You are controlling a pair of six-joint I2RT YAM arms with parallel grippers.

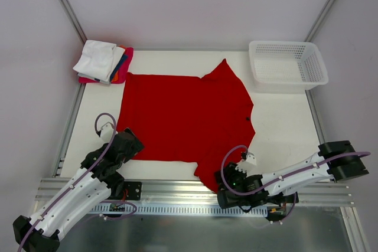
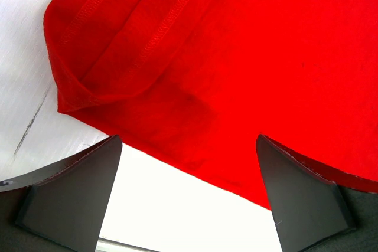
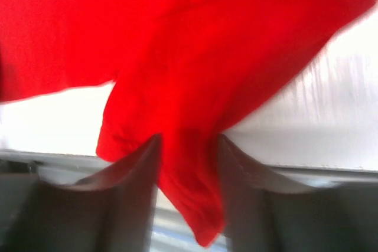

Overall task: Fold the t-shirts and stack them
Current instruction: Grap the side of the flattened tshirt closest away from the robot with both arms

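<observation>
Left gripper (image 2: 189,138): we hold it spread wide over the near-left hem corner.
Right gripper (image 3: 189,140): we pinch the sleeve hanging off the near edge.
Red t-shirt (image 1: 183,116): flat, mid-table (image 1: 283,122).
Folded t-shirts (image 1: 103,62): stacked, far-left corner.

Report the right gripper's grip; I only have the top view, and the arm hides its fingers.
Observer: In the right wrist view, a loose end of the red t-shirt fills the gap between the fingers of the right gripper.
Operator: Say where that end sits.
Observer: It hangs down past the near edge of the table.
Operator: Now check the left one.
Observer: The left gripper is open, fingers wide apart above the shirt's hem, beside a folded-over corner.
</observation>
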